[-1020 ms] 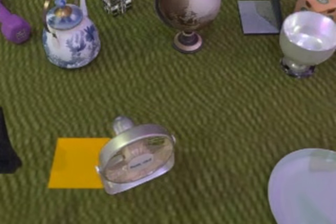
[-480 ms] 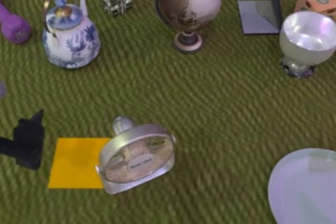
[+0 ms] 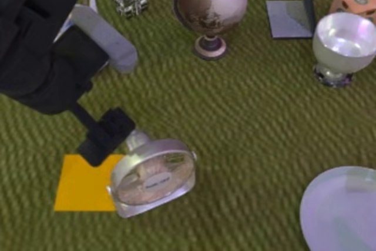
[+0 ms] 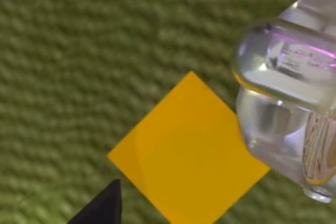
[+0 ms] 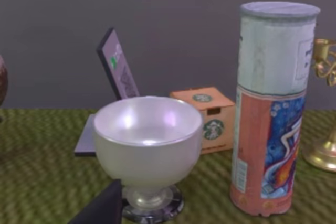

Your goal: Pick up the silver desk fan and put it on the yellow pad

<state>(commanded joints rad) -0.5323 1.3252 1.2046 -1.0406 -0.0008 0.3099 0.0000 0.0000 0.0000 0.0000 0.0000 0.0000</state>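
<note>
While beside silver desk fan [image 3: 154, 176], left gripper [image 3: 106, 136] over yellow pad [image 3: 82, 183] edge.

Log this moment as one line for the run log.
left gripper: over fan's back | fan: on table, overlapping pad | right arm: out of view

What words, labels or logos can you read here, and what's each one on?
None reads as words.
Fan: label disc, print too blurred.
Orange box: round green logos, lettering too small.
Tall can: white label and picture, text unreadable.
Grey plate's pole: small markings, illegible.
</note>
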